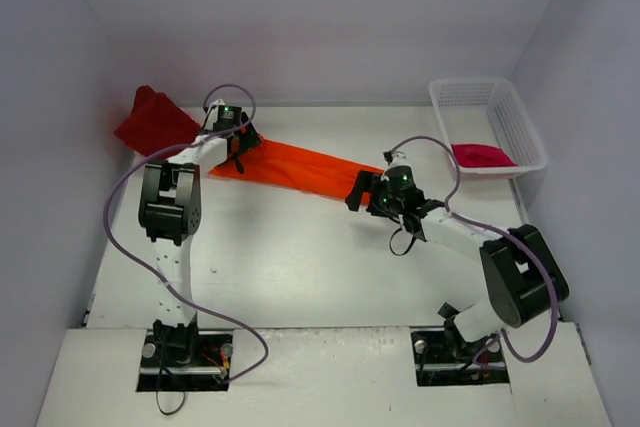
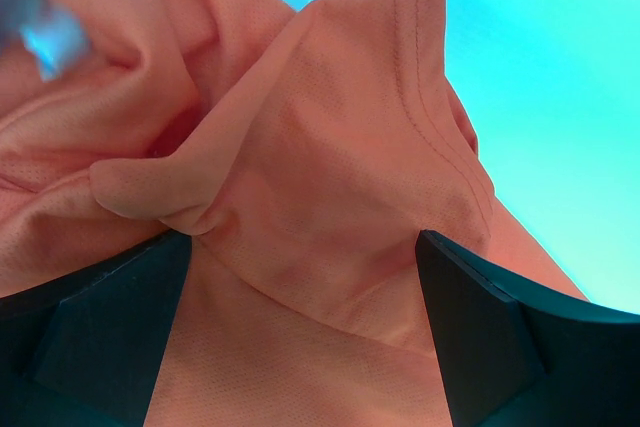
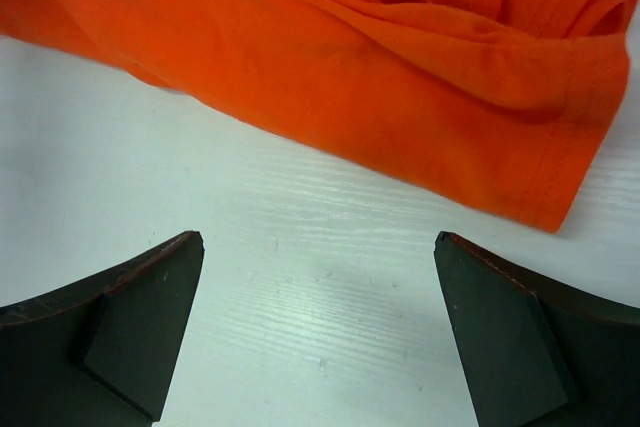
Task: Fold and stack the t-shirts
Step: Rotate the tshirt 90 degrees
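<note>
When viewed from overhead, orange t-shirt (image 1: 300,169) drawn out as a long slanted band on the white table (image 1: 300,277), from upper left of centre down to the middle of the frame. Left gripper (image 1: 238,142) over the band's upper-left end, right gripper (image 1: 362,190) at its lower-right end. Dark red t-shirt (image 1: 155,119) heaped at the upper left, beside the orange one; touching or apart, cannot tell, with the join hidden behind the left arm. Crimson-pink t-shirt (image 1: 482,155) inside the white mesh basket (image 1: 522,127) at the upper right, well apart from the other two.

In the left wrist view, left gripper (image 2: 302,242) spread wide, with dark fingers (image 2: 110,327) at the lower left and lower right. Bunched orange t-shirt (image 2: 330,147) in the gap and up toward the top, with a stitched hem down the right side. Not clamped on the cloth.

In the right wrist view, right gripper (image 3: 320,237) likewise wide and holding nothing, with fingers (image 3: 140,317) at the bottom corners over bare table (image 3: 300,287). Orange t-shirt (image 3: 350,47) across the top, with its hemmed corner at the right, just ahead of the fingertips and apart from them.
</note>
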You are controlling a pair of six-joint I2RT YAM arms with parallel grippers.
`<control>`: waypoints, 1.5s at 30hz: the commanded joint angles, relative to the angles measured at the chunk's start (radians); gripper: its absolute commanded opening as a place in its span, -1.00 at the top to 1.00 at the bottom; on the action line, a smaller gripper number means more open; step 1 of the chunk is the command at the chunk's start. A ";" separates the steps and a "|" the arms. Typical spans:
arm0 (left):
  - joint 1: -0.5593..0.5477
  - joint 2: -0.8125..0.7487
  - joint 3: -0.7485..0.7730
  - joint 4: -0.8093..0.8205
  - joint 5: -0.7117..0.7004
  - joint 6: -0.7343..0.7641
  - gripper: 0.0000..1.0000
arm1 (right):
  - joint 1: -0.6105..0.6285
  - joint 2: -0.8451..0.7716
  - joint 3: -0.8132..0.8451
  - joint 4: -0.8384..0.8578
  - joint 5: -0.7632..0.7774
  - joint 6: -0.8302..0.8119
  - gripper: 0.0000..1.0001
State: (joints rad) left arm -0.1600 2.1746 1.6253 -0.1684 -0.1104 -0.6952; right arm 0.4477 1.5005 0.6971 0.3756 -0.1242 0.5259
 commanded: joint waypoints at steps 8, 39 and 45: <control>-0.055 0.030 0.113 0.017 0.002 0.028 -0.80 | -0.073 0.009 0.189 -0.038 0.023 -0.079 -0.94; -0.076 0.131 0.228 0.049 0.086 0.053 -0.80 | -0.090 0.138 0.032 0.146 -0.081 -0.007 -0.92; -0.092 0.149 0.234 0.052 0.089 0.048 -0.80 | -0.054 0.060 -0.033 0.140 -0.066 0.025 -0.91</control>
State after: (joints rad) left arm -0.2348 2.3199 1.8263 -0.1280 -0.0486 -0.6460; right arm 0.3698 1.6279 0.6846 0.5190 -0.1970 0.5213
